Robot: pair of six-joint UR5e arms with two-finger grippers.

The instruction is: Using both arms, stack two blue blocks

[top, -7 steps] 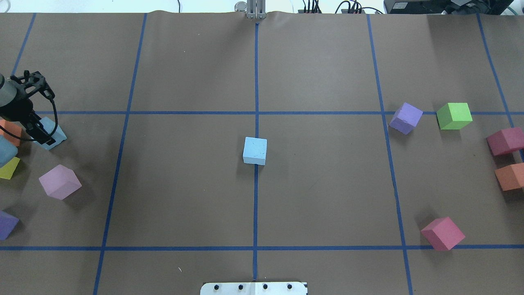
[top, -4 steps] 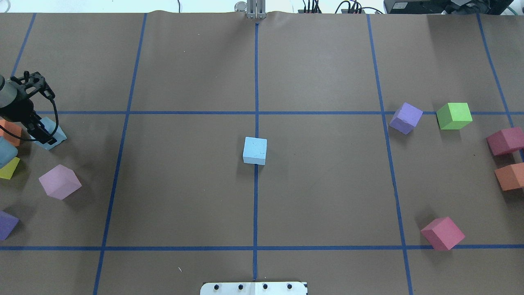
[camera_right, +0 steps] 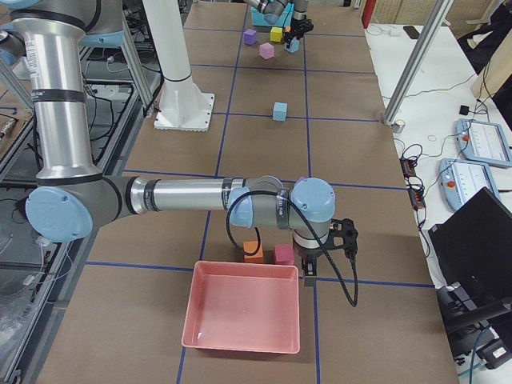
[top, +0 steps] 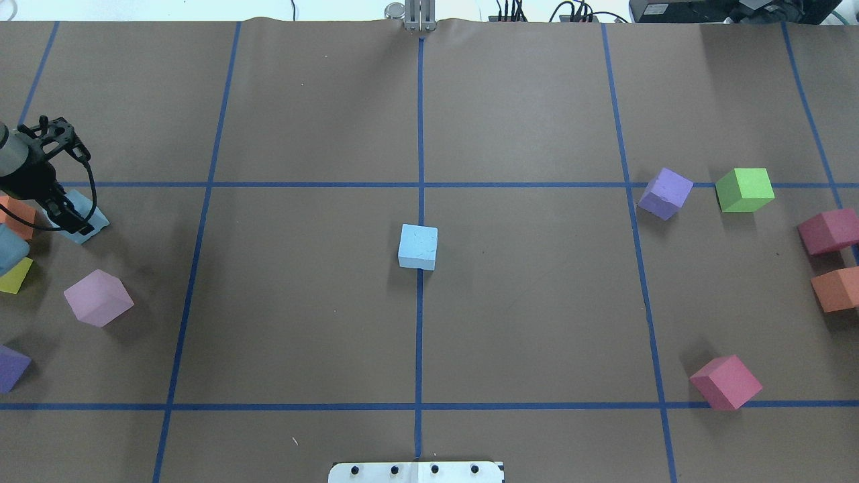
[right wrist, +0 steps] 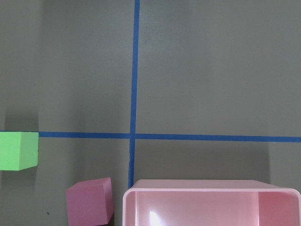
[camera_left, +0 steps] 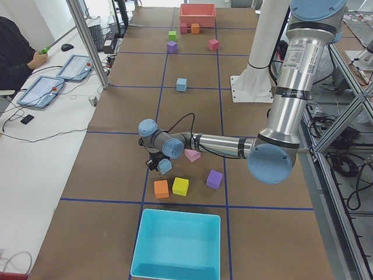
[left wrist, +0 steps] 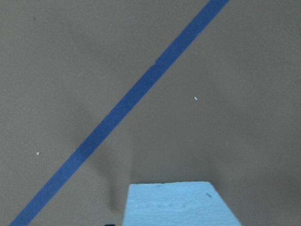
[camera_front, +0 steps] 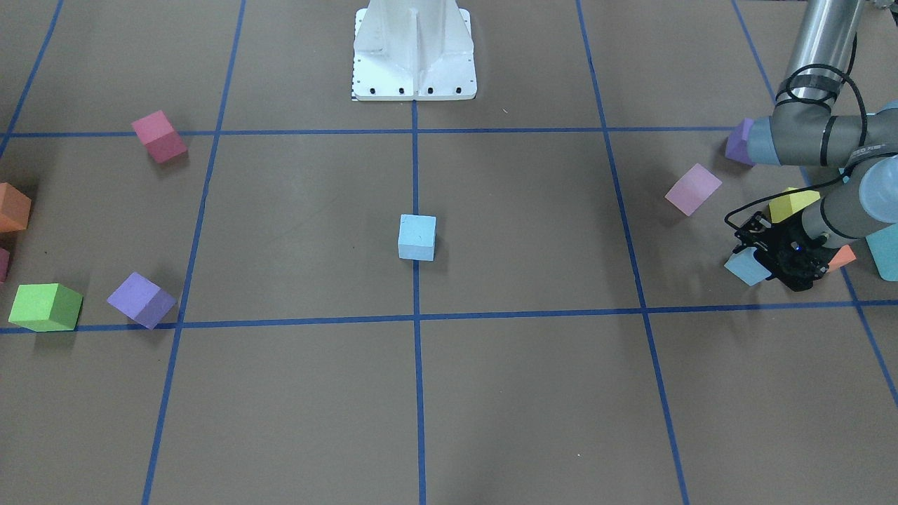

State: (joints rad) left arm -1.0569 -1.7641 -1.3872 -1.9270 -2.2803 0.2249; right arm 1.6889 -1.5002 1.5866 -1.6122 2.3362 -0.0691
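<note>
One light blue block sits alone on the centre line of the table; it also shows in the front view. The other blue block is at the far left, between the fingers of my left gripper. The gripper is closing on it but is still mostly open, and the block rests on the paper. The left wrist view shows that block's top with its shadow on the table. My right gripper shows only in the right side view, beside a pink tray, and it is open.
An orange cube, a yellow cube, a pink cube and a purple cube lie around the left gripper. A turquoise bin stands beyond them. On the right are purple, green and magenta cubes and the pink tray.
The left gripper has stayed in place and begun to close around the blue block. The centre block and the other cubes have not moved.
</note>
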